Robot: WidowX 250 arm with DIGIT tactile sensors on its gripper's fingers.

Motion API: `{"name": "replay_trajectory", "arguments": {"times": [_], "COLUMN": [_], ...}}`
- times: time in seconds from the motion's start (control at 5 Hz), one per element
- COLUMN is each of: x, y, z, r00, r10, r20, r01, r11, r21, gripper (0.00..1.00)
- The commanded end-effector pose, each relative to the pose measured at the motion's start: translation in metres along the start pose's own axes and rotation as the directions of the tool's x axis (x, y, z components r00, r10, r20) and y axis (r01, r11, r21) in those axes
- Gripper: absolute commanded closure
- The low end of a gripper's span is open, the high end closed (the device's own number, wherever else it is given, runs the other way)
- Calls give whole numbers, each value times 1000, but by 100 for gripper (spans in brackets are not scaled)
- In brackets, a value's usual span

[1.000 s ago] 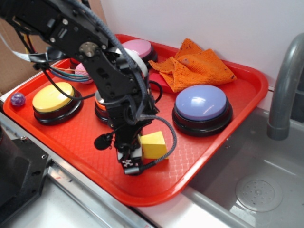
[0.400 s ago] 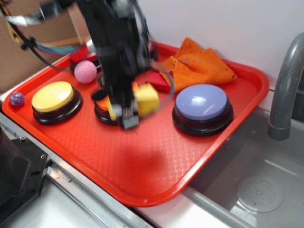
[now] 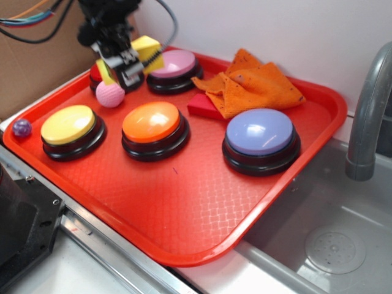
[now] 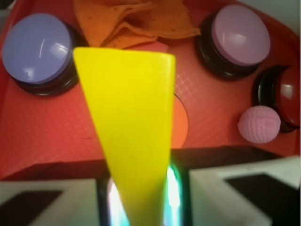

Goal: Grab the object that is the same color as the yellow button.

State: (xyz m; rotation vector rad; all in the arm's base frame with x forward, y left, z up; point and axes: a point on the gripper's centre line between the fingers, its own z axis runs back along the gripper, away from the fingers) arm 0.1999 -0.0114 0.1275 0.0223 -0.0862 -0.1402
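My gripper is shut on the yellow wedge block and holds it high above the red tray, about over the orange button. In the wrist view the yellow wedge block fills the middle, pinched at its narrow end between the two fingers. The yellow button sits at the tray's left front, apart from the gripper.
On the tray stand an orange button, a purple-blue button, a pink button, a red button, a pink ball, an orange cloth and a red block. A small purple ball lies at the left. A sink with a faucet is at the right.
My gripper has lifted the yellow wedge off the tray's front and carried it up and back to the left, uncovering the orange button.
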Motion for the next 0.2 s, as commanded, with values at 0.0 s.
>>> {"name": "replay_trajectory", "arguments": {"times": [0.0], "x": [8], "y": [17], "z": [27], "r00": [976], "r10": [-115], "r20": [-186], "r01": [119], "r11": [993], "r21": [8], "gripper": [32]}}
